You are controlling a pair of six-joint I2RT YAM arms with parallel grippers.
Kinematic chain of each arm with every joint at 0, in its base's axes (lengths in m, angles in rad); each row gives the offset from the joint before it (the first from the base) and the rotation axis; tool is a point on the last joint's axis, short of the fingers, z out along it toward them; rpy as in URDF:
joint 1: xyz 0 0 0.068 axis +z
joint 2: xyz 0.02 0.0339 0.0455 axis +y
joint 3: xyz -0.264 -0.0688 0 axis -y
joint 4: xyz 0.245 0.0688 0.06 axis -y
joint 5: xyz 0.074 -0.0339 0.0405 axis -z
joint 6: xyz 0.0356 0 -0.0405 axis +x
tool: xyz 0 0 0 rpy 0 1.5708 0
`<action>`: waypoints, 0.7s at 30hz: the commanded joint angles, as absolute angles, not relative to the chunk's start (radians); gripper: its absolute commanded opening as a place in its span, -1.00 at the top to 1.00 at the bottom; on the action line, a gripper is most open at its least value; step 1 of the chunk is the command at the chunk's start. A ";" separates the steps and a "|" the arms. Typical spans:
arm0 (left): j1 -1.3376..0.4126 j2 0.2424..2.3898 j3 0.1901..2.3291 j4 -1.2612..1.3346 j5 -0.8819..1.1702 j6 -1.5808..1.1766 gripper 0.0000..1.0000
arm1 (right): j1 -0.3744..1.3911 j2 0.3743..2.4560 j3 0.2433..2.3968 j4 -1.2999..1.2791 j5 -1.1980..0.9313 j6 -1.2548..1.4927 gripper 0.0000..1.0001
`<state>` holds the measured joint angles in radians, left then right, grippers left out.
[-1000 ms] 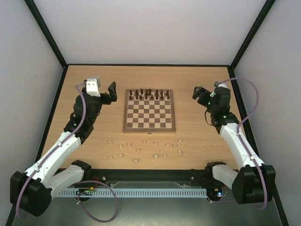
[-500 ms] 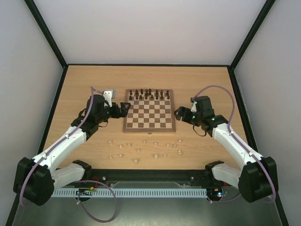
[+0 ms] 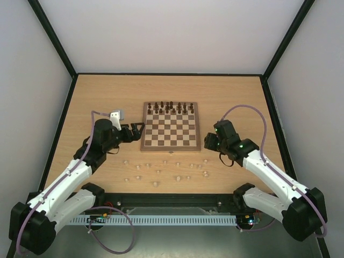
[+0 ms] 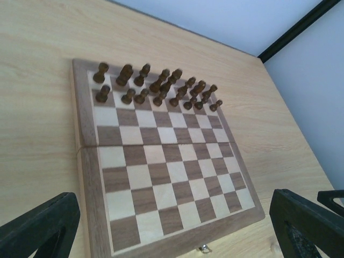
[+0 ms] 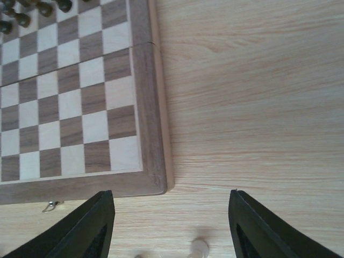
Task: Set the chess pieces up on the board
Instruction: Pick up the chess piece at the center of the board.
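Dark pieces [image 3: 171, 107] line the far rows of the board [image 3: 171, 134], but the pale pieces [image 3: 177, 177] lie scattered on the surface [image 3: 107, 91] off its near edge, none placed. The left end effector [image 3: 137, 129] and right end effector [image 3: 208, 143] flank the board, open-jawed and empty.

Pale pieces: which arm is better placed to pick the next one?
Right, probably: right tool hangs close to a pale piece by the board corner; left tool is beside the board, farther off.
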<state>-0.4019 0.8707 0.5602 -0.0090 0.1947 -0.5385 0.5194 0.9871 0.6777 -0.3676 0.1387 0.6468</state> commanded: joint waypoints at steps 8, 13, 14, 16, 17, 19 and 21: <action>-0.405 0.817 0.524 -0.076 0.183 -0.611 -0.99 | 0.658 1.049 0.638 -0.485 0.294 0.813 -0.19; -0.405 0.792 0.524 -0.105 0.159 -0.596 -0.99 | 0.709 1.066 0.612 -0.500 0.334 0.853 -0.04; -0.405 0.792 0.522 -0.104 0.156 -0.594 -0.99 | 0.716 1.069 0.605 -0.498 0.336 0.861 -0.02; -0.405 0.793 0.515 -0.102 0.157 -0.595 -0.99 | 0.726 1.074 0.588 -0.489 0.333 0.874 0.01; -0.405 0.793 0.512 -0.098 0.160 -0.597 -0.99 | 0.727 1.076 0.580 -0.486 0.331 0.880 0.02; -0.405 0.794 0.506 -0.090 0.161 -0.602 -0.99 | 0.735 1.080 0.568 -0.480 0.323 0.885 0.06; -0.405 0.797 0.506 -0.087 0.161 -0.602 -0.99 | 0.749 1.079 0.560 -0.481 0.327 0.895 0.10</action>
<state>-0.4030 0.7998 0.5220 -0.0834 0.1654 -0.6025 0.7250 1.0725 0.5827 -0.4374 0.2985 0.8520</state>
